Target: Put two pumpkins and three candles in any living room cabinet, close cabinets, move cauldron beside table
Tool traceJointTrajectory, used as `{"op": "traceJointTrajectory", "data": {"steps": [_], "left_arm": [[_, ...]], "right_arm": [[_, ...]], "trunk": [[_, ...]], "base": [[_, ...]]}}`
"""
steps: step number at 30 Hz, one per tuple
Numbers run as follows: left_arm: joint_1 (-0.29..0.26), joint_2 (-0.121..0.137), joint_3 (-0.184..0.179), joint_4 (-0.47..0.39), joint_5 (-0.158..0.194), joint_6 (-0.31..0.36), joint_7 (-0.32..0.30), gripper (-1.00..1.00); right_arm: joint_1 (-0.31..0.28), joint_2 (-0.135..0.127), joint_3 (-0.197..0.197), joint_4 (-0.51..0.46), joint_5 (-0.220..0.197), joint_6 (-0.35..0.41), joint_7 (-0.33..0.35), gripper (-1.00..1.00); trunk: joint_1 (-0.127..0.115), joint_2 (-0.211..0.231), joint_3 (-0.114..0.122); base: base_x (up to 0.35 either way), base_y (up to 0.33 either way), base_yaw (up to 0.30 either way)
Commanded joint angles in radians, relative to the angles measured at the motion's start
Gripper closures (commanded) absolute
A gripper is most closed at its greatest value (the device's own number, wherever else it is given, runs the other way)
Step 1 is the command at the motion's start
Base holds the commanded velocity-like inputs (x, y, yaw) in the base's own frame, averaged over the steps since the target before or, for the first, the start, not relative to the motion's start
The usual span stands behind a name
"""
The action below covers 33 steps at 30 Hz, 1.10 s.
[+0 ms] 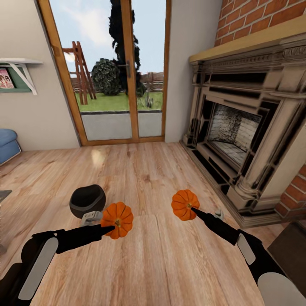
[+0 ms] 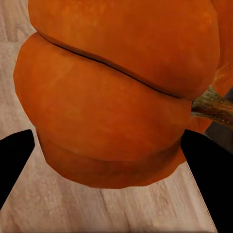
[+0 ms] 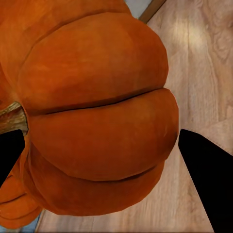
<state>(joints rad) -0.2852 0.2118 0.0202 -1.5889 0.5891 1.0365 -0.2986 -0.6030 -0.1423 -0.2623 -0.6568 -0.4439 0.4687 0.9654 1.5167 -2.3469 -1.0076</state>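
no legible writing; ribbed orange left pumpkin (image 1: 117, 219) clamped in left gripper (image 1: 111, 229), right pumpkin (image 1: 185, 205) in right gripper (image 1: 194, 209); matte black cauldron (image 1: 87, 201) on wood-plank floor (image 1: 170, 263).

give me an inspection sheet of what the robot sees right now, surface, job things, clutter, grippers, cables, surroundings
Surface: light wood-plank floor.
Job's things: left pumpkin and right pumpkin, each gripped; black cauldron on the floor.
Clutter: nothing seen.
Grippers: left gripper shut on the left pumpkin; right gripper shut on the right pumpkin.
Cables: nothing seen.
Surroundings: fireplace, glass door, blue sofa, wall shelf.
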Motion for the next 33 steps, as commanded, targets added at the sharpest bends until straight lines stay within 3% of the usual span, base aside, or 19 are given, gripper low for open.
{"op": "traceJointTrajectory", "data": {"steps": [1,5,33], "left_arm": [[0.0,0.0,0.001,0.0,-0.011,0.003,-0.009,1.0],[0.0,0.0,0.002,0.0,-0.011,0.003,-0.009,1.0],[-0.002,-0.001,0.004,0.002,-0.014,0.004,-0.004,1.0]], "right_arm": [[-0.001,0.0,0.001,0.0,-0.007,0.008,0.001,1.0],[-0.001,0.0,0.004,0.0,-0.007,0.008,0.001,1.0],[-0.001,0.0,0.004,0.0,-0.01,0.009,0.001,1.0]], "trunk": [[0.0,0.0,-0.001],[0.0,0.0,-0.001],[-0.108,0.196,0.087]], "base": [[-0.034,0.037,-0.001],[-0.014,0.016,0.0],[-0.001,0.001,0.0]]}}
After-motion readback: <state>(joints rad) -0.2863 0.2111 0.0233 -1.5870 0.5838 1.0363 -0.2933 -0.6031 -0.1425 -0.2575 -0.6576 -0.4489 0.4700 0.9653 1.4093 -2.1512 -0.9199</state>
